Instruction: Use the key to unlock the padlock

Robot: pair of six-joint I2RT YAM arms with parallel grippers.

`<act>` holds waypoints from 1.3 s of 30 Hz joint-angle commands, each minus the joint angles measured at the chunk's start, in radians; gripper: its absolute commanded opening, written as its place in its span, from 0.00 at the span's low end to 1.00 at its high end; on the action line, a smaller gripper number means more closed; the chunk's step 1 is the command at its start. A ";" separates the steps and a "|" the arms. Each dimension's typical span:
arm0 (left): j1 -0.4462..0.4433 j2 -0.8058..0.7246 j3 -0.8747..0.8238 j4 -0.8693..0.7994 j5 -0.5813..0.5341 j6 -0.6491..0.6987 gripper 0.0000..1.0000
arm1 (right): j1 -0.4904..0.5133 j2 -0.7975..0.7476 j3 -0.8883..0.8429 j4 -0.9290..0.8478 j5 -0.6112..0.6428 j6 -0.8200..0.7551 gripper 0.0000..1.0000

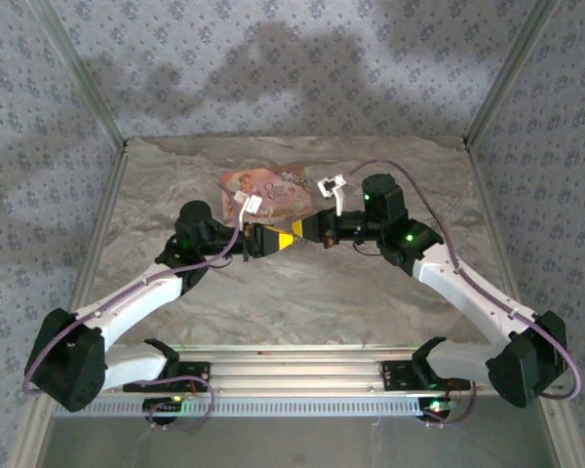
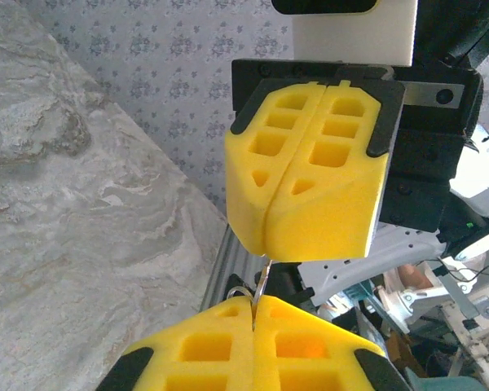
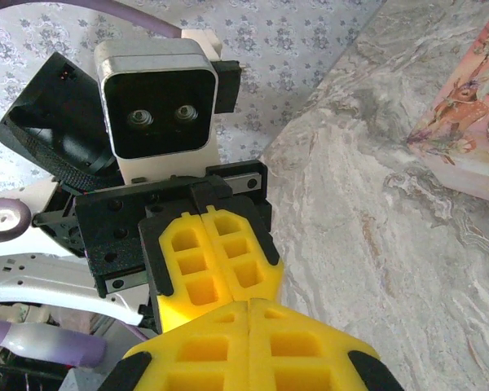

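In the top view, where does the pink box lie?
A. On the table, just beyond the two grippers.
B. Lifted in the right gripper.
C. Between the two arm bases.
A: the pink box lies on the table, beyond the left gripper and the right gripper, which meet tip to tip.

Table (image 2: 81,204) marble-look, matt; jaws matt yel. plastic; key (image 2: 261,287) thin shiny metal; pink box (image 3: 473,130) printed card.
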 commanded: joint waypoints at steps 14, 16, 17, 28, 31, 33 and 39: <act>0.077 -0.150 -0.063 -0.199 -0.089 0.108 0.00 | -0.003 -0.031 -0.009 -0.035 0.105 0.000 0.58; 0.087 -0.173 -0.061 -0.253 -0.097 0.135 0.00 | -0.006 -0.029 -0.006 -0.069 0.151 -0.003 0.59; 0.094 -0.186 -0.057 -0.287 -0.107 0.159 0.00 | -0.010 -0.026 -0.003 -0.092 0.182 -0.003 0.59; 0.344 -0.176 0.062 -0.896 -0.496 0.373 0.00 | -0.090 0.318 0.243 -0.418 0.623 -0.014 0.67; 0.441 -0.136 0.066 -0.913 -0.568 0.374 0.00 | -0.101 0.484 0.408 -0.451 0.654 -0.033 0.70; 0.475 -0.098 0.071 -0.900 -0.598 0.384 0.00 | -0.101 0.595 0.522 -0.478 0.653 -0.049 0.72; 0.505 0.076 0.119 -0.821 -0.617 0.385 0.00 | -0.102 0.873 0.817 -0.651 0.701 -0.082 0.72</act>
